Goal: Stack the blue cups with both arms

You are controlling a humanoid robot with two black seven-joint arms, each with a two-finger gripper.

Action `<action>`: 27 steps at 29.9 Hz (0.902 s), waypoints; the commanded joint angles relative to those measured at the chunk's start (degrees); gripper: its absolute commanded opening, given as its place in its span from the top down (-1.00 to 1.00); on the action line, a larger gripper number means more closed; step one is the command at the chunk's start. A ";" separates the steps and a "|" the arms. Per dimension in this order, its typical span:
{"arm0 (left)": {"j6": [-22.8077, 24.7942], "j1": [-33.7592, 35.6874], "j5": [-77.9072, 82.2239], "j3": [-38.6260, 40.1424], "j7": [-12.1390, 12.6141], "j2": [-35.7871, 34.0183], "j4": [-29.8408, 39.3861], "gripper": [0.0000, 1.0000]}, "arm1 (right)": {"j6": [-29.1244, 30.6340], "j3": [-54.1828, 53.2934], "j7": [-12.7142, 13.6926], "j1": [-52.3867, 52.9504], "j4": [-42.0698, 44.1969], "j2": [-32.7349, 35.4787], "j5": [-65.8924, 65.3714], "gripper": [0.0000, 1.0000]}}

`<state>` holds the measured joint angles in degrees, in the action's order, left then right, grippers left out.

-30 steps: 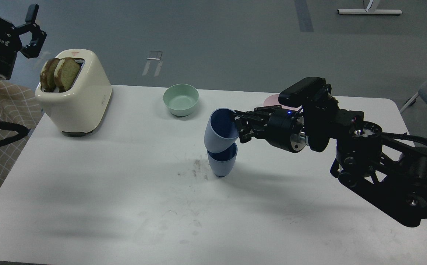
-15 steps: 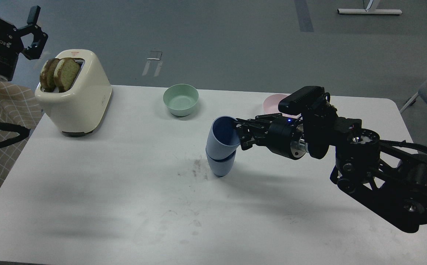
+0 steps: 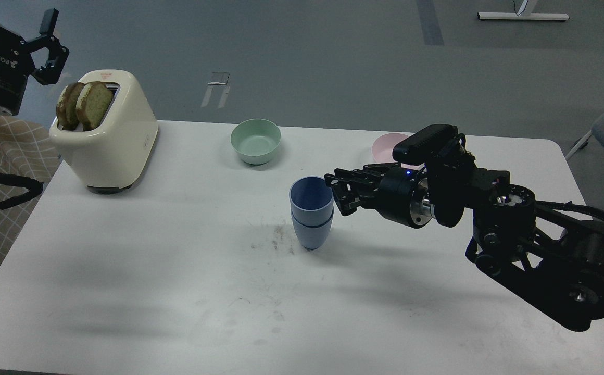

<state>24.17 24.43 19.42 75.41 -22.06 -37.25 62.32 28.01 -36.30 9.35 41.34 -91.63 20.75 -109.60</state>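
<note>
Two blue cups stand nested near the middle of the white table [image 3: 177, 291]. The upper cup [image 3: 311, 197] sits upright inside the lower cup [image 3: 313, 235]. My right gripper [image 3: 337, 192] is just right of the upper cup's rim, its fingers spread and holding nothing. My left gripper [image 3: 51, 42] is raised at the far left, to the left of the toaster, open and empty.
A cream toaster [image 3: 109, 135] with two bread slices stands at the back left. A mint-green bowl [image 3: 255, 139] sits at the back centre. A pink bowl [image 3: 384, 146] is partly hidden behind my right arm. Dark smudges mark the table left of the cups.
The tilted upper cup has dropped upright into the lower cup. My right gripper has let go of its rim and opened. The left arm has barely moved.
</note>
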 commanded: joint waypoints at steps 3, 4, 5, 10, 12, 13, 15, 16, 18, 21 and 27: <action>0.00 0.00 0.00 0.00 0.00 -0.01 0.00 -0.95 | -0.01 0.00 -0.03 -0.03 -0.12 -0.01 0.00 0.39; 0.00 0.00 0.00 -0.09 0.00 -0.01 0.00 -0.95 | -0.01 -0.09 -0.03 -0.03 -0.12 -0.01 0.00 0.32; 0.00 0.00 0.00 -0.09 0.00 -0.01 0.00 -0.95 | -0.01 -0.44 -0.03 -0.03 -0.21 -0.01 0.00 0.24; 0.09 0.00 0.00 -0.18 -0.09 -0.01 0.00 -0.95 | -0.01 -3.85 -0.12 -0.03 -0.13 -0.97 0.09 -0.56; 0.09 0.00 0.00 -0.18 -0.09 -0.01 0.08 -0.95 | -0.01 -8.25 -0.03 -0.03 0.40 -2.99 0.35 -0.94; 0.00 0.00 0.00 -0.18 -0.09 -0.01 0.08 -0.95 | -0.01 -9.92 -0.03 -0.03 0.66 -3.87 0.53 -0.94; 0.00 0.00 0.00 -0.26 -0.09 -0.10 0.17 -0.95 | -0.01 -15.34 -0.12 0.05 1.54 -5.88 0.79 -0.99; 0.09 0.00 0.00 -0.44 0.00 -0.27 0.17 -0.95 | -0.01 -19.65 -0.21 0.05 2.24 -6.85 1.06 -1.00; 0.09 -0.08 0.09 -0.70 0.00 -0.36 0.17 -0.95 | -0.01 -26.50 -0.30 0.05 3.03 -8.35 1.15 -1.00; 0.17 -0.17 0.09 -0.88 -0.09 -0.54 0.00 -0.95 | -0.01 -34.77 -0.47 0.14 4.09 -11.68 1.67 -1.00; 0.35 -0.26 0.00 -0.70 -0.18 -0.45 -0.97 -0.95 | -0.01 -44.55 -0.47 0.23 7.60 -13.19 10.87 -1.00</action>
<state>24.38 24.15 19.51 74.63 -22.14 -37.74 61.63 27.98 -77.48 8.81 41.49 -85.94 7.77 -104.07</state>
